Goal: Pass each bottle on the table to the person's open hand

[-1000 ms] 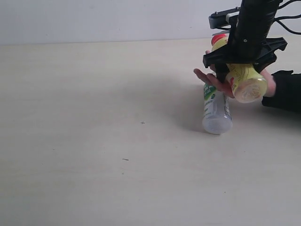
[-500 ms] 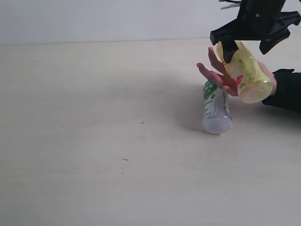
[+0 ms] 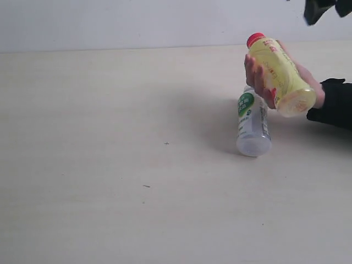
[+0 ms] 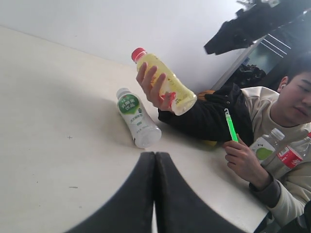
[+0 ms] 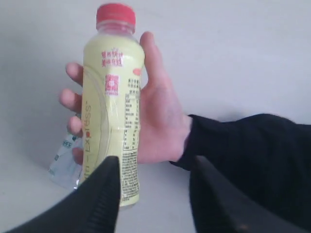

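Note:
The person's hand (image 3: 258,77) holds the yellow-labelled bottle (image 3: 280,71) with a red cap, tilted above the table (image 3: 110,137). My right gripper (image 5: 155,162) is open and empty, drawn back from that bottle (image 5: 109,97). In the exterior view only a dark piece of the gripper (image 3: 318,9) shows at the top right corner. A white bottle with green marks (image 3: 253,124) lies on its side just under the hand. My left gripper (image 4: 155,154) is shut with nothing in it, low over the table, well short of the white bottle (image 4: 137,118).
In the left wrist view a seated person beyond the table's edge holds a green stick (image 4: 231,125). By the person's chest are another white-and-green bottle (image 4: 265,148) and a red-labelled bottle (image 4: 294,156). A black sleeve (image 3: 333,104) rests at the right.
My right gripper opened off the yellow bottle and rose up and away to the top right. The person's fingers closed round the bottle and lifted it. The white bottle stayed put.

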Tool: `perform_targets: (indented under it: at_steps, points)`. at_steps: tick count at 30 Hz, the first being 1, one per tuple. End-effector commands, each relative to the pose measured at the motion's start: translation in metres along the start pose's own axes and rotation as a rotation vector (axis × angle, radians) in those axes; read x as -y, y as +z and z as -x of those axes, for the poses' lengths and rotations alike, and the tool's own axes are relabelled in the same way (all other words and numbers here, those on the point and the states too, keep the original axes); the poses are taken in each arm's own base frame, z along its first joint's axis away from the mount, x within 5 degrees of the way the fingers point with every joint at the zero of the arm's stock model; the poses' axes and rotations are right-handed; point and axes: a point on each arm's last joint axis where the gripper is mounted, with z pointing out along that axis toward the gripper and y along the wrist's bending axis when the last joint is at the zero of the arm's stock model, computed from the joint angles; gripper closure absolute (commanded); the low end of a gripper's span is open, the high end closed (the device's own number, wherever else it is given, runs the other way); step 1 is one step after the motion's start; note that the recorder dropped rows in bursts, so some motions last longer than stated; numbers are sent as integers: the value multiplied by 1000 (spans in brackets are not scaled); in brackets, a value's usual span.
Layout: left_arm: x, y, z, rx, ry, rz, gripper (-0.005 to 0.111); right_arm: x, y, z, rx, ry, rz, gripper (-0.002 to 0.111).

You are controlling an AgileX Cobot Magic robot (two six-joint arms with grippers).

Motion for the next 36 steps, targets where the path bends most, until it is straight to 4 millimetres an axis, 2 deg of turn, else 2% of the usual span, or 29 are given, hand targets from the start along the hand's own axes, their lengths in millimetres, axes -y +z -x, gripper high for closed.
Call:
perform_targets:
  at_steps: [1, 4, 10, 13, 17, 20, 23, 27, 31, 36]
  points:
    - [1, -1, 1, 8, -1, -8, 107, 17, -67, -25, 249, 12, -9, 91]
    - [1, -1, 1, 8, -1, -8, 107, 23, -98, -54, 414, -12, -5, 108]
    - [1, -1, 1, 8, -1, -8, 107, 28, -119, -119, 670, -83, -26, 108]
    - [1, -1, 1, 8, -1, -8, 107, 28, -119, -150, 756, -84, -21, 108]
    - [1, -1, 1, 8, -1, -8, 107, 25, -101, -192, 830, -102, -24, 108]
    - [1, -1, 1, 8, -1, -8, 107, 25, -87, -215, 874, -133, -65, 108]
    - [1, -1, 1, 8, -1, -8, 107, 22, -75, -231, 933, -113, -43, 108]
    - [1, -1, 1, 8, -1, -8, 107, 19, -66, -242, 994, -59, 2, 108]
    - [1, -1, 1, 8, -1, -8, 107, 17, -59, -244, 982, -64, 6, 108]
    - [1, -1, 1, 8, -1, -8, 107, 16, -59, -243, 1003, -65, 12, 108]
